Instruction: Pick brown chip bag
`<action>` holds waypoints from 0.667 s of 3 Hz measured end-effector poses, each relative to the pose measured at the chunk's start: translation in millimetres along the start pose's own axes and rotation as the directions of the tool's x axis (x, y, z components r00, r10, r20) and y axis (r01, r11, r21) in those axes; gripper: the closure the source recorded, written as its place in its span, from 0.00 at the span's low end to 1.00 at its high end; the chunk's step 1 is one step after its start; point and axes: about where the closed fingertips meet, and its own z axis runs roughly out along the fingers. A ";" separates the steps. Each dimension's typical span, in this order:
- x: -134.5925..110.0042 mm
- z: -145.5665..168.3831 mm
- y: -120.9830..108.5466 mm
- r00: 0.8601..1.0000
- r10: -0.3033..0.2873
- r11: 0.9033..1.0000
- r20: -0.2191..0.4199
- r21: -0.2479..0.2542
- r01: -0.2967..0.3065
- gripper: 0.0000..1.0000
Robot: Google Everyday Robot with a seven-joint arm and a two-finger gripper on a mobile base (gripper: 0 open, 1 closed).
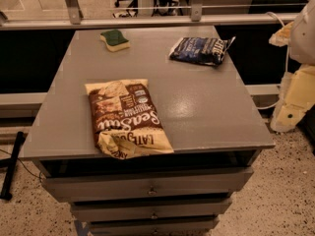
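The brown chip bag lies flat on the grey table top, near the front left. It has a dark brown middle with white script lettering and cream-yellow ends, and its near end is crumpled at the table's front edge. My arm stands at the right edge of the view, off the table's right side. My gripper shows there as a pale shape at the upper right, far from the bag and beside the middle of the table's right side. Nothing is seen in it.
A smaller dark blue bag lies at the back right of the table. A green and yellow sponge lies at the back left. A rail runs behind the table. Drawers are below the front edge.
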 end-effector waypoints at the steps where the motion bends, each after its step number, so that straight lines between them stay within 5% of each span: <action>1: -0.4 -0.7 -0.3 1.000 0.000 1.000 0.002 0.002 0.000 0.00; 2: -13.3 16.0 4.5 0.997 0.017 0.999 0.079 -0.043 -0.014 0.00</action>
